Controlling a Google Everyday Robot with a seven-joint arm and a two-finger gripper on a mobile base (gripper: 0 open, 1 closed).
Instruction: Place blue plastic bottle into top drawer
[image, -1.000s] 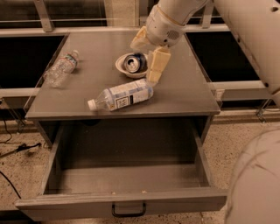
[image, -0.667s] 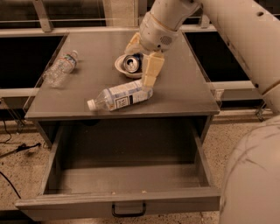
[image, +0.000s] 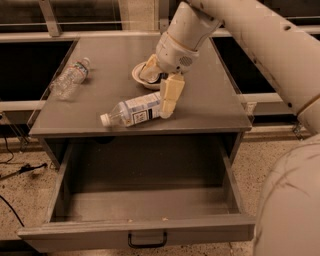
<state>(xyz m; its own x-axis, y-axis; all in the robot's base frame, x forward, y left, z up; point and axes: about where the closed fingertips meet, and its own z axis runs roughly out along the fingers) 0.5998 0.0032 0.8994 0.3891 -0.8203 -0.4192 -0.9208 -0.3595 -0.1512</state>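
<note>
The blue plastic bottle (image: 134, 111) lies on its side on the cabinet top (image: 210, 100), white cap pointing left. My gripper (image: 159, 84) is open and low over the bottle's base end. Its near finger (image: 170, 96) covers the base, and its far finger (image: 149, 70) is over a white bowl. The bottle rests on the top and is not lifted. The top drawer (image: 135, 231) is pulled wide open below, with a black handle (image: 147, 241) at the centre of its front panel. Its inside looks empty.
A smaller, thinner clear bottle (image: 70, 77) lies at the left edge of the cabinet top. A white bowl (image: 139, 76) sits just behind the gripper, partly hidden. Cables (image: 15, 170) run on the speckled floor at the left. My arm (image: 260, 45) crosses from the upper right.
My gripper has moved left and down, from beside the bowl onto the base end of the blue plastic bottle. The bottle and the drawer have not moved.
</note>
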